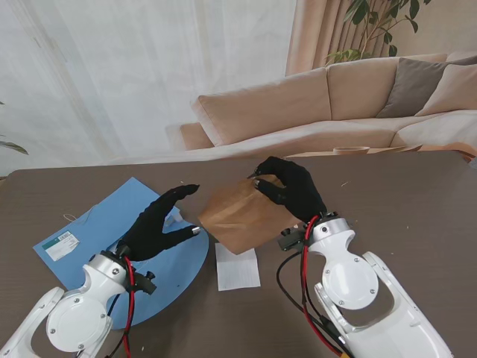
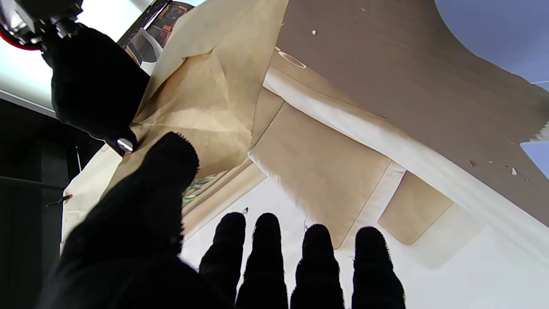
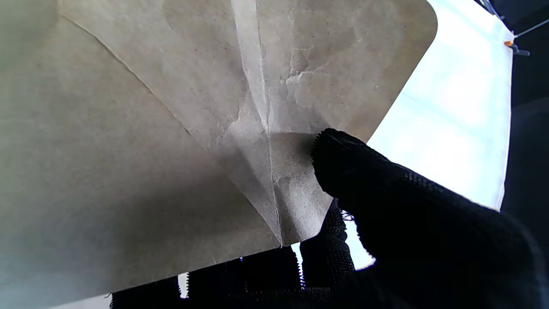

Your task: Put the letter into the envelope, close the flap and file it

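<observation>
My right hand is partly closed on the brown paper envelope, pinching its far right edge and holding it lifted and tilted above the table middle. The right wrist view shows the thumb pressed on the envelope near its creased flap. My left hand hovers open over the blue folder, fingers spread toward the envelope's left edge without touching it. In the left wrist view the envelope hangs ahead of my fingertips. A white folded letter lies flat on the table, nearer to me than the envelope.
The blue folder carries a small white label near its left corner. The dark wooden table stretches to the right. A beige sofa stands beyond the table's far edge.
</observation>
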Tool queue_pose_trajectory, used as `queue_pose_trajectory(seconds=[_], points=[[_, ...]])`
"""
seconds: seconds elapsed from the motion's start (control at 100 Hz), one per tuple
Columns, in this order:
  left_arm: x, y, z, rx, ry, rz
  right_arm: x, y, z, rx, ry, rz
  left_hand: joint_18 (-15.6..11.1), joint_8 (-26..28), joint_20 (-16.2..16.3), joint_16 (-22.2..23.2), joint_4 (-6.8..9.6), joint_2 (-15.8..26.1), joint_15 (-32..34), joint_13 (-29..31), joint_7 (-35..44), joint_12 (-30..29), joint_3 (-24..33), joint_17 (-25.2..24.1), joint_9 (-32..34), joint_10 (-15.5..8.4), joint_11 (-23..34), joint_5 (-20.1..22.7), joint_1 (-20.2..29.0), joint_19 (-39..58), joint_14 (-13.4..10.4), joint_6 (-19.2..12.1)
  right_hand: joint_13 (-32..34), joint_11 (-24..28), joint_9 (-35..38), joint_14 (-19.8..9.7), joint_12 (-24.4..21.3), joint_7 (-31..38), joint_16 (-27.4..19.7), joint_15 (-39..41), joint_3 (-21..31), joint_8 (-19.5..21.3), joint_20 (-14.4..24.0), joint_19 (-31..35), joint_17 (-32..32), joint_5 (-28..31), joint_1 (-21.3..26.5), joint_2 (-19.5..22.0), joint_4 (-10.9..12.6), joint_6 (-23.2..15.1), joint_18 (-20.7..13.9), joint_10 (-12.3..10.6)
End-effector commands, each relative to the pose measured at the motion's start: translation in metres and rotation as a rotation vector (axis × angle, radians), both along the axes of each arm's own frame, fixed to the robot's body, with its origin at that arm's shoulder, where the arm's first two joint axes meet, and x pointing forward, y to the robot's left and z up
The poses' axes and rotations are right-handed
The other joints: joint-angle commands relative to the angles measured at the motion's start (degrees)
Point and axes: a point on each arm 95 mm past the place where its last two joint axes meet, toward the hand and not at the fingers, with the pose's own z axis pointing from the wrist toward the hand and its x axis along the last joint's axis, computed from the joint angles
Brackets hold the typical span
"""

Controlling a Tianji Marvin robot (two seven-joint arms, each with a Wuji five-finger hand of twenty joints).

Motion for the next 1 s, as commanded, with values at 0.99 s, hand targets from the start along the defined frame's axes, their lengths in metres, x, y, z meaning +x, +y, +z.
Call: queue_pose_trajectory(seconds=[0.99], points=[[0.002,-0.023,0.009,-0.153,0.087,-0.014,-0.001,0.027,-0.012,0.082,0.041,0.097,8.9,13.9,4.5,9.5,0.85,8.4,26.3,21.8,18.9,16.1,-20.5,5.7,36.3,8.5,12.0,32.4,27.0,28.7,11.3,1.2,-0.3,1.2,-1.1,1.1,0.6,0.6,1.4,0.8,-0.4,1.6,2.0,1.5,-1.1,-0.6,1.9,1.4,2.3,0.3,0.0,0.3]])
